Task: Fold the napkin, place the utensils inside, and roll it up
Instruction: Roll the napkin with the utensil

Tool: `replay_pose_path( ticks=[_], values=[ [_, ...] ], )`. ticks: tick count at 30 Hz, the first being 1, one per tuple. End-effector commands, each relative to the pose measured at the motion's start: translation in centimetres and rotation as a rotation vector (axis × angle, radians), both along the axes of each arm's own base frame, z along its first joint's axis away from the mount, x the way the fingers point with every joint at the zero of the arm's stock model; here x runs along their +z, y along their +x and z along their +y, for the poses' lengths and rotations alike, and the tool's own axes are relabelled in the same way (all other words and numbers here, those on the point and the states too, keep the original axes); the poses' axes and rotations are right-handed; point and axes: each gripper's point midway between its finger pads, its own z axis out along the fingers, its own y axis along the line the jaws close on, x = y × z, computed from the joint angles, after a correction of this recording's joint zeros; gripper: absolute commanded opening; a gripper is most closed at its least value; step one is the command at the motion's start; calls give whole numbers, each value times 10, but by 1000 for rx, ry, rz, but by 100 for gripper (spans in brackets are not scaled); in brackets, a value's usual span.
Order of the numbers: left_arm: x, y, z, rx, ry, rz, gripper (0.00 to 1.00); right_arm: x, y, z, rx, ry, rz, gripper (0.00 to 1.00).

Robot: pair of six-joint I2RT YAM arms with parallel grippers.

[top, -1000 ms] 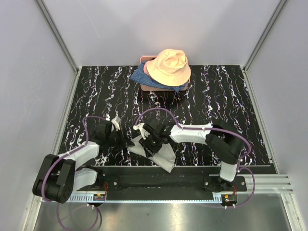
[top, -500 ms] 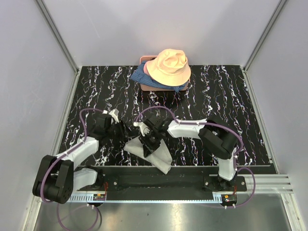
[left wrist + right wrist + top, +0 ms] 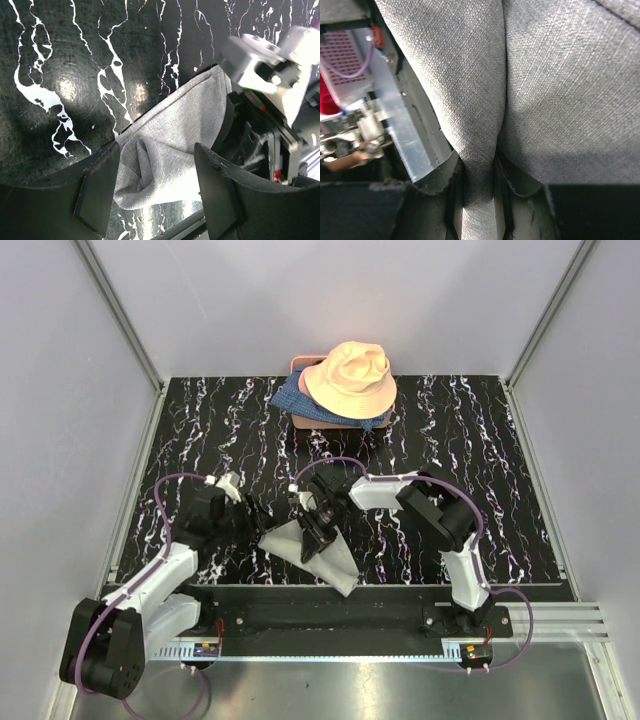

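Pinching the napkin (image 3: 560, 90), right jaws; left jaws apart.

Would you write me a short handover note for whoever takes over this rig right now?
Left gripper: open over the bunched end of the napkin, not clamping it.
Right gripper: shut on a fold of the napkin, pinched between its fingers.
The napkin lies partly rolled at the near edge of the table, between the two arms.
Utensils: not in view.
Done: napkin folded and partly rolled.
Left: finish rolling up the napkin.
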Motion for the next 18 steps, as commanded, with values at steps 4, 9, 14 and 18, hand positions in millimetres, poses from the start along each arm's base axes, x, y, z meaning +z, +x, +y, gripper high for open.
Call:
replay_pose_path(
  ticks=[4,9,14,18],
  values=[
    [1,4,-4,-30,-19,-62,62,-1,3,-2,8,45,152,29],
    [-3,6,-11,-56,-51,-62,56,-2,9,-3,-1,63,189,30],
    [-9,8,-14,-65,-63,-59,45,-4,13,-4,-9,70,213,31],
    [-12,10,-16,-72,-74,-47,37,-7,15,-6,-15,65,218,31]
  ],
)
